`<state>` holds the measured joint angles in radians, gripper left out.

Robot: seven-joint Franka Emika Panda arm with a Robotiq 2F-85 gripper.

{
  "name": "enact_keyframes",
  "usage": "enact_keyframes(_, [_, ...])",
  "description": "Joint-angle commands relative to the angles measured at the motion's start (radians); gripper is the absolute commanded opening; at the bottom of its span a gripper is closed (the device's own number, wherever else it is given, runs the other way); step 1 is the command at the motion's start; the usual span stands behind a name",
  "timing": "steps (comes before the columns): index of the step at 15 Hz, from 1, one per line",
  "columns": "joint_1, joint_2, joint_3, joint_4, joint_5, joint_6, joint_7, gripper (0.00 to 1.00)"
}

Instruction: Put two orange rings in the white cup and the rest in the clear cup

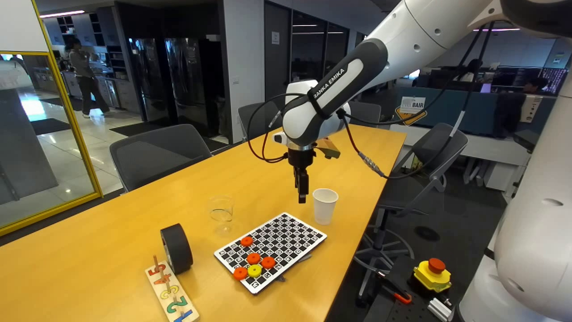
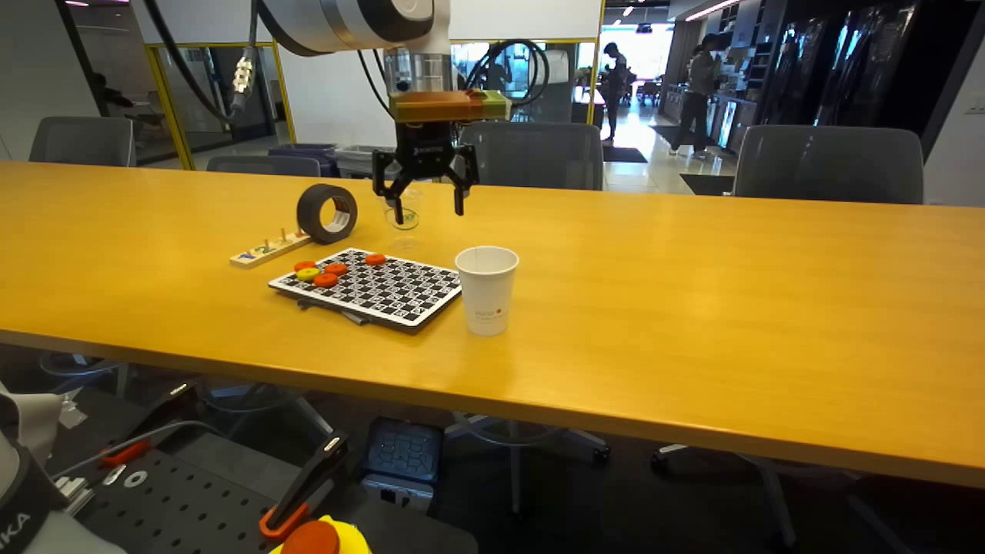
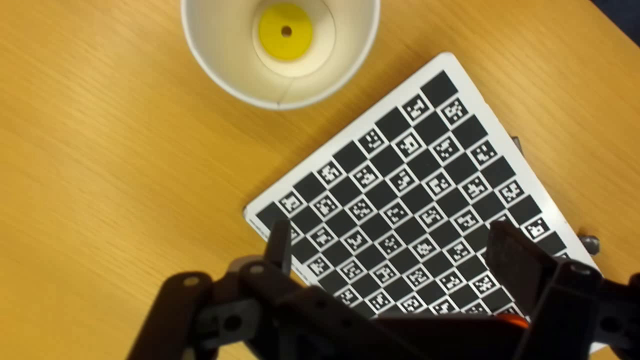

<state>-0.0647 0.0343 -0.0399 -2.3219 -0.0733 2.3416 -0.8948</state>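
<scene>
Gripper [image 3: 390, 227] seen closest in wrist view, jaws spread apart. White cup [image 2: 489, 304] set upright below gripper, ahead of jaws in wrist view; yellow ring [image 3: 275, 42] contained at bottom. Checkered board [image 1: 286, 232] laid below gripper; four orange rings [image 1: 264, 264] and another yellow ring [image 1: 251, 271] carried on end farther from gripper. Clear cup [image 1: 221, 215] set lower than gripper, near board.

Bench [image 1: 357, 143]: in an exterior view, seen from above, camera facing obliquely along its length, arm [image 1: 514, 214] close at right border.
Bench edge [image 2: 492, 404]: in an exterior view, camera stands off it, facing across at a low angle toward chairs [image 2: 827, 165].
Fingers [image 3: 515, 260]: wrist view looks steeply down past them, close above white cup [image 3: 220, 50].
Checkered board [image 1: 277, 241]: shared by all views, cropped in the wrist view.
</scene>
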Motion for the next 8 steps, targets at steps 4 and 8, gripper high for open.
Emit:
enact_keyframes(4, [0.073, 0.026, 0.076, 0.008, 0.042, -0.01, 0.012, 1.0])
enact_keyframes(8, [0.091, 0.056, 0.103, -0.013, 0.069, 0.026, 0.015, 1.0])
